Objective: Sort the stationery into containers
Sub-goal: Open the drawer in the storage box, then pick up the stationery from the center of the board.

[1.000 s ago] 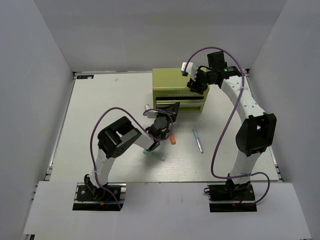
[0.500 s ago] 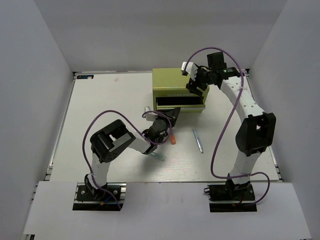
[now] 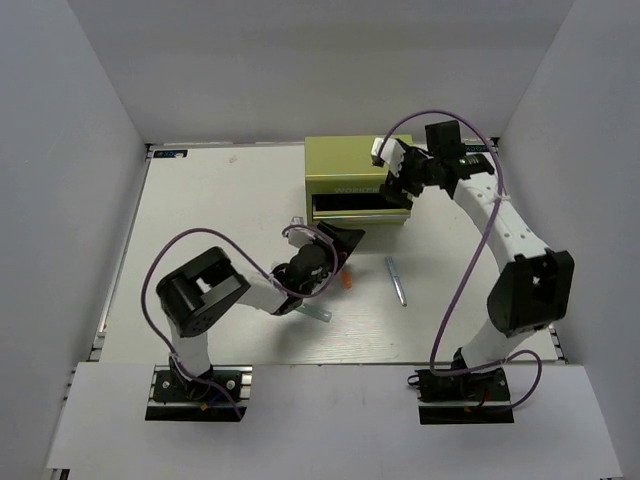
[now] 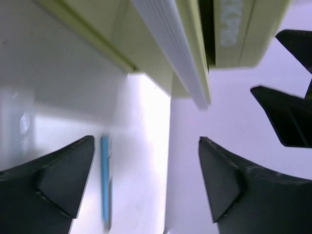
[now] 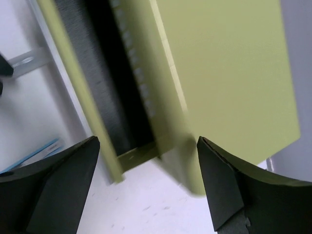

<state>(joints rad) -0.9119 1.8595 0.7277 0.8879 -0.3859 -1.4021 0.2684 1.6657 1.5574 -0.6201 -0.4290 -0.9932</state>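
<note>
The yellow-green toolbox chest [image 3: 345,165] stands at the back of the table with one front drawer [image 3: 360,204] pulled out, its inside dark. My left gripper [image 3: 343,240] hovers open just in front of that drawer, holding nothing. A slim blue-grey pen [image 4: 105,180] lies by its left finger. My right gripper [image 3: 398,180] is open at the chest's right front corner [image 5: 229,73], over the drawer's end [image 5: 112,73]. On the table lie an orange-ended stick [image 3: 346,281], the grey-blue pen [image 3: 396,280] and a pale translucent stick [image 3: 312,312].
White walls enclose the table on three sides. The left arm's forearm [image 3: 285,285] lies low over the table beside the pale stick. The right arm's black fingers [image 4: 287,112] show at the right of the left wrist view.
The left gripper has opened wide and drawn back a little from the drawer front. The right gripper has opened further and shifted a little, still at the chest's right front corner.
</note>
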